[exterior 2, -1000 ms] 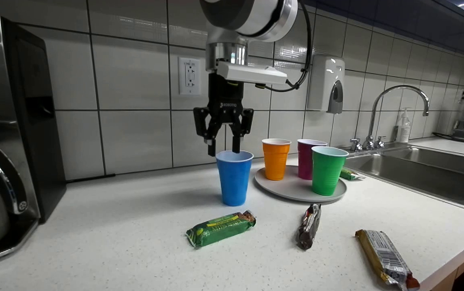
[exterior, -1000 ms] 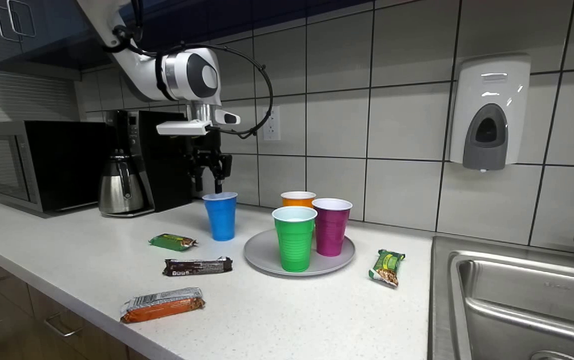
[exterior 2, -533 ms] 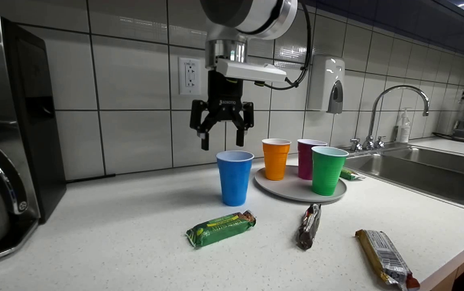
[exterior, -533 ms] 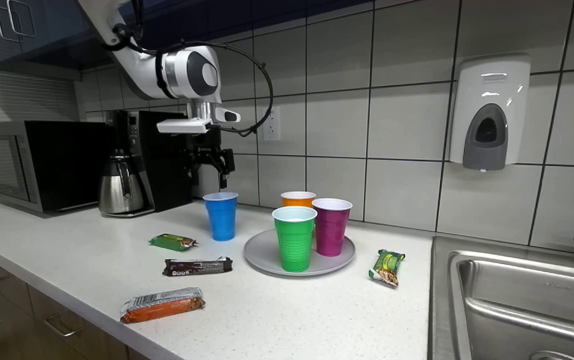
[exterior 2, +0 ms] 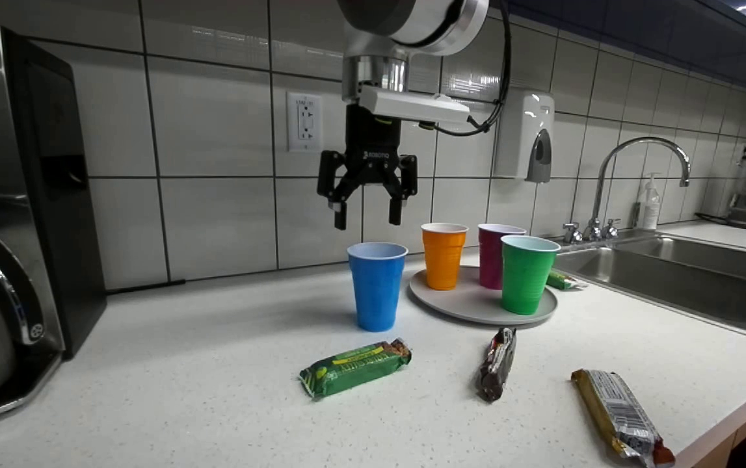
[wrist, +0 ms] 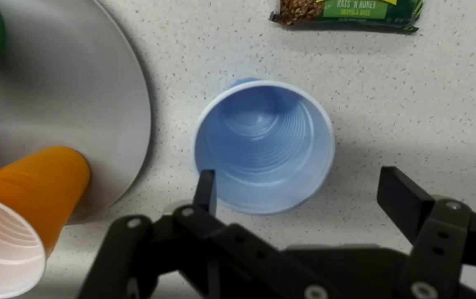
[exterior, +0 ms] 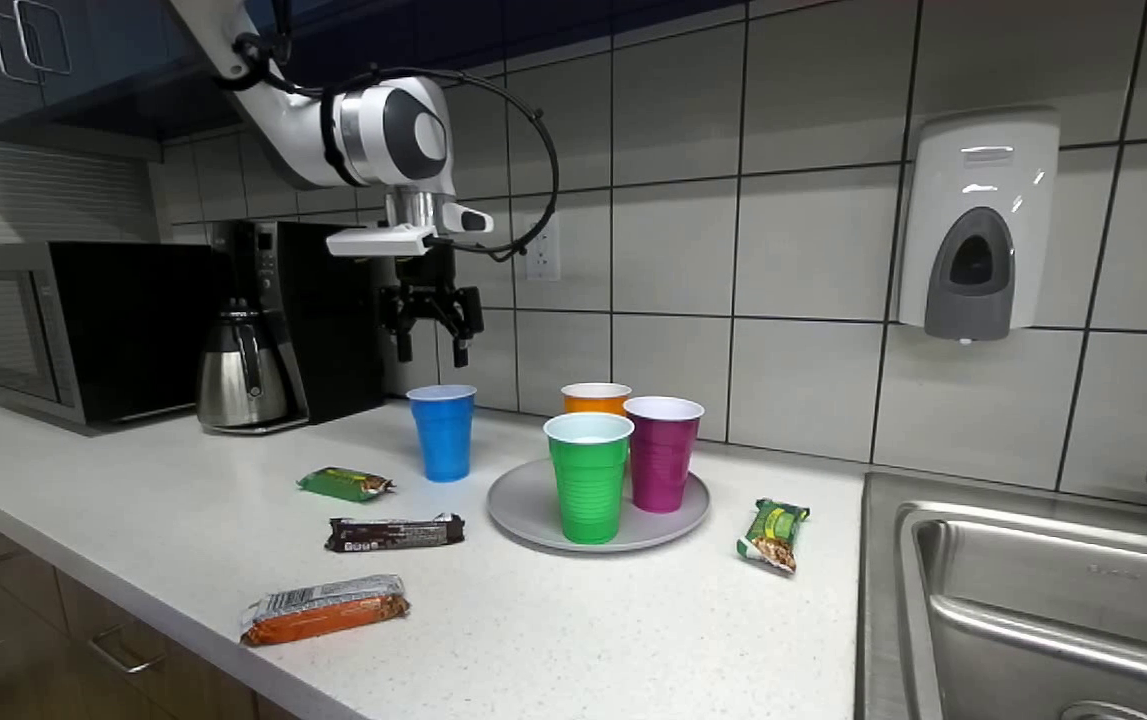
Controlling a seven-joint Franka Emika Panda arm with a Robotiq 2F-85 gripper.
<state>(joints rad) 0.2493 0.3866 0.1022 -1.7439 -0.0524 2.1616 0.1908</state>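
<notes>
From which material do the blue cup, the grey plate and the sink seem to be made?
Blue cup: probably thin, slightly glossy plastic; the wrist view shows fine rings and soft highlights inside.
Grey plate: matte, perhaps plastic or ceramic; its even surface shows no sharp reflections.
Sink: most likely stainless steel with a satin finish, judging by its silvery grey colour and blurred reflections.

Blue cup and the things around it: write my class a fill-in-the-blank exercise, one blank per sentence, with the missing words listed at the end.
The gripper hangs above the blue cup with its jaws ____.
At this moment, the gripper holds ____.
The plate carries a green cup, a purple cup and one coloured ____.
In the wrist view, the green wrapped bar reads oats 'n ____.

Missing words: open; nothing; orange; honey.
</notes>
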